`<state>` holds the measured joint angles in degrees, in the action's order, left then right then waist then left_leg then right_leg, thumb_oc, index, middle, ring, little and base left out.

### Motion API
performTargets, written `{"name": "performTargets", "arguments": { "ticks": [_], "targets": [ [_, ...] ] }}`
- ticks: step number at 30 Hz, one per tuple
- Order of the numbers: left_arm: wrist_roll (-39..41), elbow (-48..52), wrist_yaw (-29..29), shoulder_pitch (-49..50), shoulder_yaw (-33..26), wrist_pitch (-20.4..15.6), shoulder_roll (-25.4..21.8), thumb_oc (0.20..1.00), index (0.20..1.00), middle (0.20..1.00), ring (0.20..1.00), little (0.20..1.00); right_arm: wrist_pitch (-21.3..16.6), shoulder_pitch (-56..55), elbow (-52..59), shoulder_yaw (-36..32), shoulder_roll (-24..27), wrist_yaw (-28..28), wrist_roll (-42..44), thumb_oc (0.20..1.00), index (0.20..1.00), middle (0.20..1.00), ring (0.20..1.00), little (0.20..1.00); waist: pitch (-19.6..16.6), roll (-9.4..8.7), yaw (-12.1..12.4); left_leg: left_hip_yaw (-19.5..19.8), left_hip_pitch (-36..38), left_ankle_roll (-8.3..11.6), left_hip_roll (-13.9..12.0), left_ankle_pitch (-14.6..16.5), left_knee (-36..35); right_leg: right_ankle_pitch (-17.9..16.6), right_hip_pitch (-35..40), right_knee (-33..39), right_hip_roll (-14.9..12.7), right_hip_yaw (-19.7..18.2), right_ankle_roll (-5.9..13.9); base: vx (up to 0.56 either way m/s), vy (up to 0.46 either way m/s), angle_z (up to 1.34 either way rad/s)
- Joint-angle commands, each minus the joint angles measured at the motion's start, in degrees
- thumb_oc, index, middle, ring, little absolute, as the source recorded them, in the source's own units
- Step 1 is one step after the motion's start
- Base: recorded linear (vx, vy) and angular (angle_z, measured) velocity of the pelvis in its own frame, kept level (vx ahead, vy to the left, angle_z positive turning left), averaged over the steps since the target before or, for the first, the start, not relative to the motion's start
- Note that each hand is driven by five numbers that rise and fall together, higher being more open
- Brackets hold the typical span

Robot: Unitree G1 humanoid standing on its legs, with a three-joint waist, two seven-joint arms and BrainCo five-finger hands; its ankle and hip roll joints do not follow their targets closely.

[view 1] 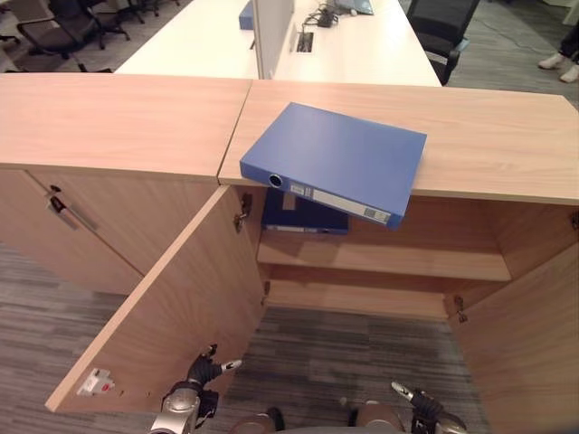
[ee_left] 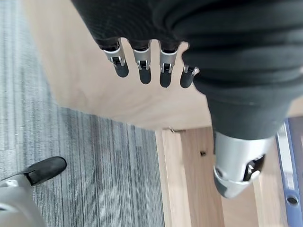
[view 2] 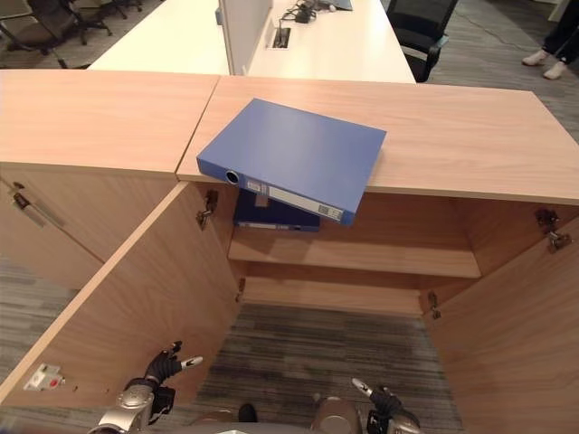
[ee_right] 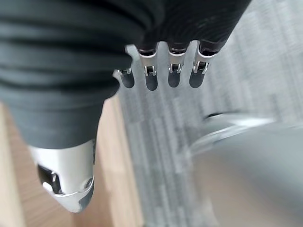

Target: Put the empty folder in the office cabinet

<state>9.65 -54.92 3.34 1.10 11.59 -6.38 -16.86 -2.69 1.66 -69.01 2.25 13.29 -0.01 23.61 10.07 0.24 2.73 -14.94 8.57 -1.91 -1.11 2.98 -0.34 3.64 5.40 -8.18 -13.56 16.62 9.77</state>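
Note:
A blue folder (view 1: 339, 155) lies flat on the wooden cabinet top (view 1: 488, 136), its spine overhanging the front edge. Below it both cabinet doors stand open, showing a shelf (view 1: 389, 258) with a second dark blue folder (view 1: 303, 215) lying at its left end. My left hand (view 1: 204, 371) hangs low beside the open left door (view 1: 172, 307), fingers (ee_left: 142, 64) relaxed and holding nothing. Low at the right, my right hand (view 1: 418, 402) also hangs empty with straight fingers (ee_right: 173, 71).
The open right door (view 1: 529, 334) stands at the right edge. A closed cabinet (view 1: 99, 208) with a handle adjoins on the left. Behind are white desks (view 1: 344, 45) with a divider, and office chairs (view 1: 443, 32). A person's shoes (view 1: 556, 65) show at the far right.

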Motion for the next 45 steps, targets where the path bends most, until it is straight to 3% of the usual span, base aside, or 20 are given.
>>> {"name": "performTargets", "arguments": {
  "ticks": [1,8,11,13,14,15,16,17,19,21,25,29,32,36,39,43,45],
  "targets": [
    [-1.88,1.79,1.14,-2.84,-0.72,-1.69,0.25,1.0,1.0,1.0,1.0,1.0,-1.18,0.53,0.6,1.02,0.6,-0.4,-0.36,1.0,1.0,1.0,1.0,1.0,-1.06,0.76,-0.27,3.64,-1.05,3.19,-1.05,-1.41,-3.6,-3.55,-0.62,2.12,-0.26,-0.1,1.79,-0.02,-0.21,-0.34],
    [-4.12,3.22,2.01,-2.62,0.76,-1.95,-0.04,1.0,1.0,1.0,1.0,1.0,-1.49,0.62,1.33,1.72,0.75,-0.51,-0.6,1.0,1.0,1.0,1.0,1.0,-0.22,0.86,-0.23,3.5,-0.75,4.93,-3.51,-2.63,-3.33,-3.46,0.23,4.07,0.88,1.75,0.89,0.0,-0.148,-0.04],
    [-3.03,4.07,2.06,-2.84,0.64,-1.91,-0.44,1.0,1.0,1.0,1.0,1.0,-1.48,1.38,0.81,1.91,0.9,-0.32,-0.59,1.0,1.0,1.0,1.0,1.0,0.49,1.28,0.52,2.52,-1.62,4.95,-5.04,-3.22,-2.4,-3.02,-2.42,-1.82,1.3,4.64,1.69,-0.08,-0.135,-0.1],
    [-2.57,5.44,2.22,-3.06,0.91,-1.94,-1.0,1.0,1.0,1.0,1.0,1.0,-1.59,1.96,1.32,1.21,0.9,-0.42,0.8,1.0,1.0,1.0,1.0,1.0,1.87,1.95,-1.13,3.49,-2.55,5.05,-6.17,-3.43,-1.61,-3.84,-8.04,-8.92,1.4,-2.21,3.6,-0.08,-0.197,-0.24],
    [-2.56,5.46,2.22,-3.07,0.91,-1.93,-1.01,1.0,1.0,1.0,1.0,1.0,-1.58,1.98,1.32,1.2,0.91,-0.42,0.8,1.0,1.0,1.0,1.0,1.0,1.89,1.89,-0.95,3.31,-2.51,5.05,-6.1,-3.35,-1.58,-3.66,-8.25,-9.23,1.32,-2.45,3.62,-0.05,-0.425,0.0],
    [-1.68,4.69,2.68,-3.51,0.76,-2.07,-1.3,1.0,1.0,1.0,1.0,1.0,-1.53,2.38,1.03,1.13,1.48,-0.65,1.0,1.0,1.0,1.0,1.0,1.0,1.64,2.85,0.27,2.97,-3.84,7.19,-8.77,-4.32,-1.85,-5.62,-6.85,-4.27,-5.3,-0.79,2.72,-0.01,-0.444,0.07],
    [-1.81,4.29,2.57,-3.78,0.84,-2.04,-1.66,1.0,1.0,1.0,1.0,1.0,-1.4,2.19,0.92,1.13,1.35,-0.48,0.64,1.0,1.0,1.0,1.0,1.0,1.29,2.72,0.45,3.48,-3.85,8.13,-9.58,-4.6,-2.14,-5.59,-4.52,-0.84,-6.36,2.02,2.31,0.11,-0.764,0.3],
    [-0.43,3.01,3.13,-3.78,-0.29,-2.41,-1.6,1.0,1.0,1.0,1.0,1.0,-1.64,1.93,1.08,1.66,0.7,-0.42,0.12,1.0,1.0,1.0,1.0,1.0,0.33,2.07,0.8,3.33,-3.11,10.12,-12.35,-5.79,-2.76,-6.33,-3.84,2.23,-6.27,1.56,2.49,0.18,-0.612,0.06],
    [1.21,1.5,3.52,-3.22,-1.46,-2.71,-0.64,1.0,1.0,1.0,1.0,1.0,-1.93,1.05,1.35,3.0,1.21,-0.19,-1.06,1.0,1.0,1.0,1.0,1.0,-0.05,2.15,0.46,3.26,-3.54,11.68,-16.21,-7.25,-1.18,-5.42,-2.0,6.77,-2.75,1.55,2.44,0.17,-0.658,-0.36],
    [1.86,0.23,3.28,-2.88,-1.65,-2.91,1.23,1.0,1.0,1.0,1.0,1.0,-2.15,1.17,0.7,3.13,3.17,-0.28,-1.87,1.0,1.0,1.0,1.0,1.0,0.02,2.67,0.25,3.57,-5.21,12.37,-17.8,-10.52,2.9,-4.67,1.81,11.98,0.74,3.88,1.1,0.07,-0.473,-0.25],
    [1.31,0.88,2.6,-2.85,-0.87,-2.64,1.65,1.0,1.0,1.0,1.0,1.0,-2.01,0.8,0.53,2.43,5.01,-0.49,-1.87,1.0,1.0,1.0,1.0,1.0,0.52,2.39,-0.62,2.99,-6.88,12.18,-16.86,-11.06,6.25,-3.6,3.24,13.1,1.58,5.54,-0.14,0.03,-0.176,-0.19],
    [0.39,0.62,2.29,-2.93,-0.26,-2.33,1.92,1.0,1.0,1.0,1.0,1.0,-1.85,1.11,0.17,1.67,6.51,-0.95,-1.73,1.0,1.0,1.0,1.0,1.0,0.86,1.98,-0.26,5.0,-8.8,10.53,-11.62,-7.38,4.43,-2.82,3.26,13.18,2.09,5.7,-0.58,0.05,-0.093,-0.02],
    [0.2,-1.12,2.67,-3.48,-0.22,-2.39,1.99,1.0,1.0,1.0,1.0,1.0,-2.1,1.71,0.23,1.24,6.62,-1.46,-0.89,1.0,1.0,1.0,1.0,1.0,1.2,1.39,0.16,6.27,-11.54,10.14,-9.06,-7.68,3.18,-2.27,3.54,13.18,2.53,5.49,-0.49,0.07,-0.046,0.24],
    [0.33,-2.45,2.98,-3.68,-0.58,-2.49,1.83,1.0,1.0,1.0,1.0,1.0,-2.31,2.33,0.34,1.77,5.63,-1.75,-0.29,1.0,1.0,1.0,1.0,1.0,1.95,0.85,1.15,7.74,-14.35,10.39,-8.61,-8.54,3.55,-1.55,4.22,13.18,3.38,4.42,-0.68,0.08,0.022,0.1],
    [-0.06,-2.94,2.83,-3.4,-0.7,-2.27,1.6,1.0,1.0,1.0,1.0,1.0,-2.18,2.13,0.27,2.32,4.42,-1.68,-0.86,1.0,1.0,1.0,1.0,1.0,1.68,0.85,1.37,7.56,-12.4,9.98,-8.93,-8.34,1.98,-0.99,5.09,12.98,3.96,4.27,-0.93,0.12,0.106,-0.03],
    [-1.8,-3.61,2.58,-3.49,-0.57,-2.03,0.51,1.0,1.0,1.0,1.0,1.0,-1.73,2.36,0.0,2.73,1.84,-1.36,-1.04,1.0,1.0,1.0,1.0,1.0,0.74,-0.45,1.4,5.86,-8.17,7.01,-6.2,-6.24,-1.58,-0.87,3.42,7.03,1.74,3.13,0.54,0.15,0.223,-0.03],
    [-2.15,-3.54,2.51,-3.59,-0.49,-2.04,0.2,1.0,1.0,1.0,1.0,1.0,-1.61,2.54,0.0,2.72,1.66,-1.25,-1.12,1.0,1.0,1.0,1.0,1.0,0.75,-0.62,1.42,5.63,-7.84,6.45,-5.65,-5.74,-1.68,-0.95,2.79,5.72,1.14,2.9,1.03,0.06,0.152,-0.06]
  ]
}}
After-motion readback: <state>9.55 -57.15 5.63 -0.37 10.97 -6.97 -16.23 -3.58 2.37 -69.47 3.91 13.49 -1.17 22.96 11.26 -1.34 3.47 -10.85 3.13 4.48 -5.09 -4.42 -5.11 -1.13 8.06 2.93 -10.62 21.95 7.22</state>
